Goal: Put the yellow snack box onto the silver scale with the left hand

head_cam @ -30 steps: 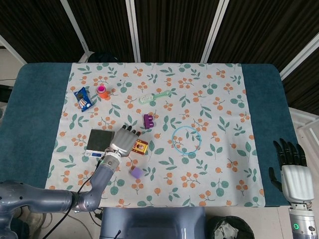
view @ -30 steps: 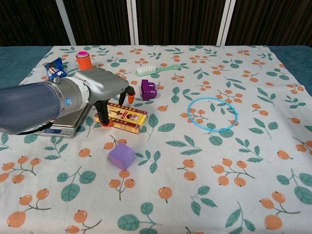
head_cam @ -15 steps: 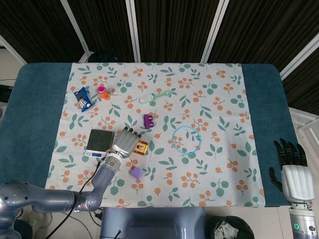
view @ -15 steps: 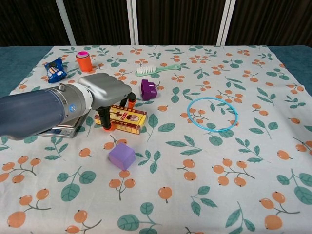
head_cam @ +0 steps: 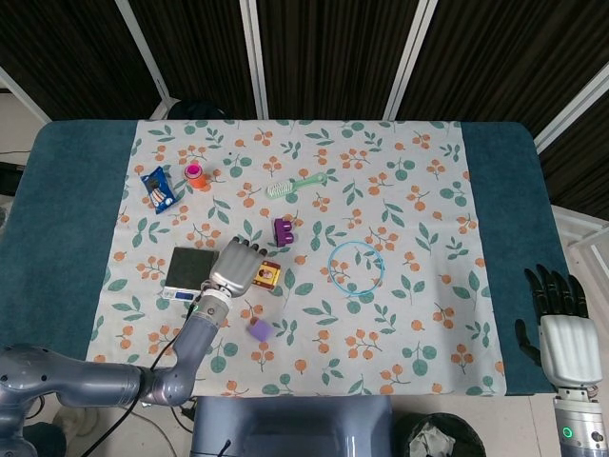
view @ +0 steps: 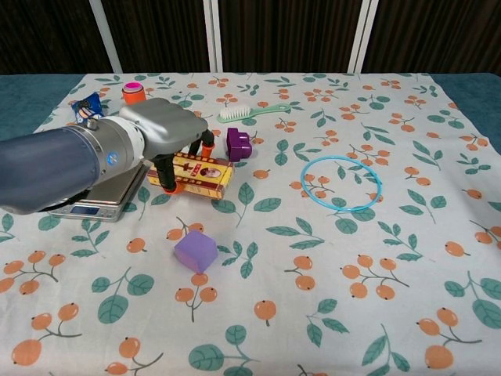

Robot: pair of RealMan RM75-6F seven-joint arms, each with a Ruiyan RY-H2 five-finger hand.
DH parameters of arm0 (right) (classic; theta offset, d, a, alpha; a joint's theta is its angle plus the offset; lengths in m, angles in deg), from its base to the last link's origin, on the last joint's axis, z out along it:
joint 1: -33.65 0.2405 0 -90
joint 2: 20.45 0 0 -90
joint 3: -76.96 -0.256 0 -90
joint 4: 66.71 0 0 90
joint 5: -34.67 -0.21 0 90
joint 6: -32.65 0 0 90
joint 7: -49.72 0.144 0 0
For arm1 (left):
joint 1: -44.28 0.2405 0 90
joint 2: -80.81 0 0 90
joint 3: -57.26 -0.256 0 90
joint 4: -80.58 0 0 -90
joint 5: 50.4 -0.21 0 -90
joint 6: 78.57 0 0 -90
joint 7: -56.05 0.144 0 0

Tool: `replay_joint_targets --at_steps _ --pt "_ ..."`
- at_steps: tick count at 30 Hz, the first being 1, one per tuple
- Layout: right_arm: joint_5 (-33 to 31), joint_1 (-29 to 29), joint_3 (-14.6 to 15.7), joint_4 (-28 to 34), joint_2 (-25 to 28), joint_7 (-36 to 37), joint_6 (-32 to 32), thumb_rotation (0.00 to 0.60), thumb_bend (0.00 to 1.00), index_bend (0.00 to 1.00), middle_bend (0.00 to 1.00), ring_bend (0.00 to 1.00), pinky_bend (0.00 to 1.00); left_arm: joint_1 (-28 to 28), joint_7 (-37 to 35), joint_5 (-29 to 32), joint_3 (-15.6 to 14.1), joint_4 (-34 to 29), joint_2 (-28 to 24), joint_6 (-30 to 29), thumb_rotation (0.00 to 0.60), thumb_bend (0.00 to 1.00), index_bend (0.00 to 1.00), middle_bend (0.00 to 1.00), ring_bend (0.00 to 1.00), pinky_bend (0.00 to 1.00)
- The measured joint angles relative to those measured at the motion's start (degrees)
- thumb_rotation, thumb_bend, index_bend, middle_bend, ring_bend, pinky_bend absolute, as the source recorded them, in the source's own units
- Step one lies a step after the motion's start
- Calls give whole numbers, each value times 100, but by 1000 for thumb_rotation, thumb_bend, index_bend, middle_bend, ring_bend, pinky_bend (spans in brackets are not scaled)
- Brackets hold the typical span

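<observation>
The left hand (view: 160,135) is seen closed over the yellow snack box (view: 197,175), fingers clasping its long sides, the box apparently raised off the cloth at the three o'clock side of the silver scale (head_cam: 190,270). A light, stiff carton is judged; a grip across the narrow width should suit. The scale's platform appears bare. The right hand (head_cam: 561,335) rests apart, fingers spread, holding nothing.

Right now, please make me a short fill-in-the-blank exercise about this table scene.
1. The left hand holds the yellow snack box just to the ____ of the silver scale.
2. The cube near the box is ____.
3. The ring on the cloth is ____.
4. The brush is ____.

Missing words: right; purple; blue; green
</observation>
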Motion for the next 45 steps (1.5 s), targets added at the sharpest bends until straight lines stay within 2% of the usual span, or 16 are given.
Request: replay_joint_targets --at_steps 11,15,22,32,45 --pt "28 6 11 17 -25 -54 6 600 513 34 67 58 25 -25 806 1057 113 -971 -943 -544 600 335 423 534 335 373" --pt "47 16 22 30 -43 -90 -6 600 513 34 67 58 26 52 787 1104 27 -1105 -1228 -542 600 335 424 534 335 373" --pt "69 20 31 46 -76 -145 2 600 514 34 67 57 26 334 118 648 -255 -898 -1393 -51 600 335 420 534 336 373" --pt "31 28 22 30 -111 -195 -17 600 513 34 67 58 25 741 -1071 -471 -572 -7 -1329 647 600 335 408 526 335 371" --pt "7 22 18 25 -101 -173 -20 600 514 34 67 58 26 898 -1288 -677 -701 172 -1266 715 600 324 399 523 334 370"
